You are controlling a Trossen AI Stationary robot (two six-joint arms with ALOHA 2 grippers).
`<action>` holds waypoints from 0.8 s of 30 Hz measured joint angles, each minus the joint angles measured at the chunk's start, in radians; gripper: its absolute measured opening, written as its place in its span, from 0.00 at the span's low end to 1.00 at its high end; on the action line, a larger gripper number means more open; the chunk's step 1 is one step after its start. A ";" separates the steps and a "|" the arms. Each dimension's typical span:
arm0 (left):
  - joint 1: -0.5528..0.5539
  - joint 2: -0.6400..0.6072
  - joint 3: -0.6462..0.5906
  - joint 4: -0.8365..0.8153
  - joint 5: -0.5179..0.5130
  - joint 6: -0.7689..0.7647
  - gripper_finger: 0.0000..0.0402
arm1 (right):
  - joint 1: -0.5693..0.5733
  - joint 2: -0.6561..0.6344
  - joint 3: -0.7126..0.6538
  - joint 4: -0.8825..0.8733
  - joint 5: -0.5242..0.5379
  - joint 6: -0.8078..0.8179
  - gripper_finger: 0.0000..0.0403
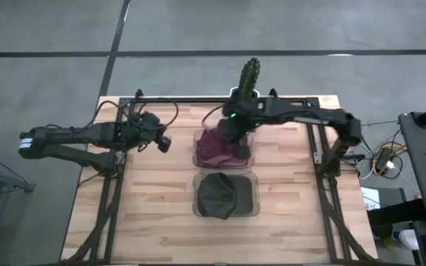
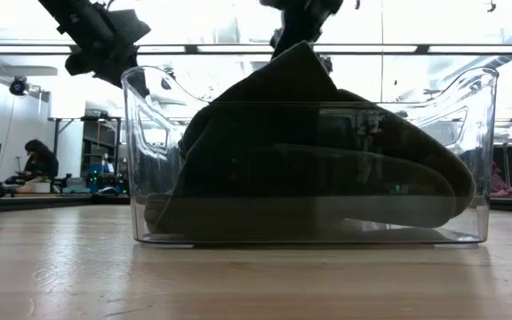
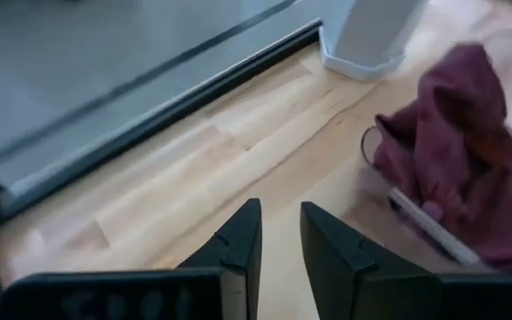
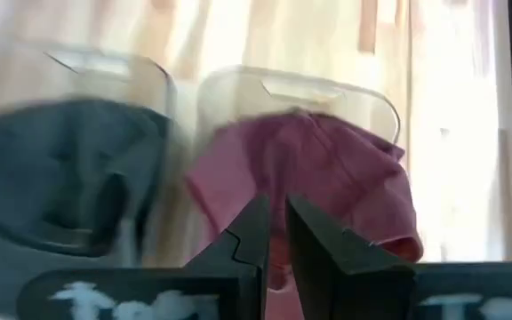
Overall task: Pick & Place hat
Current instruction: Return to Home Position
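Red cap lies crumpled in top transparent bin, likely light, soft and floppy, best pinched at the stiffer brim; right gripper hangs over it, left gripper beside, both nearly closed, empty.

Table ctr: far bin w/ cap inside; near bin just in front, 2nd cap inside.
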 joint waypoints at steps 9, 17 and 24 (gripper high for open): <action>0.000 -0.056 -0.005 0.118 0.077 0.266 0.18 | -0.130 -0.308 -0.301 0.130 -0.179 0.107 0.08; 0.000 -0.291 -0.214 0.384 0.187 0.299 0.18 | -0.164 -0.644 -0.730 0.497 -0.181 0.247 0.08; 0.000 -0.478 -0.449 0.541 0.312 0.235 0.18 | -0.164 -0.903 -0.984 0.590 -0.181 0.299 0.08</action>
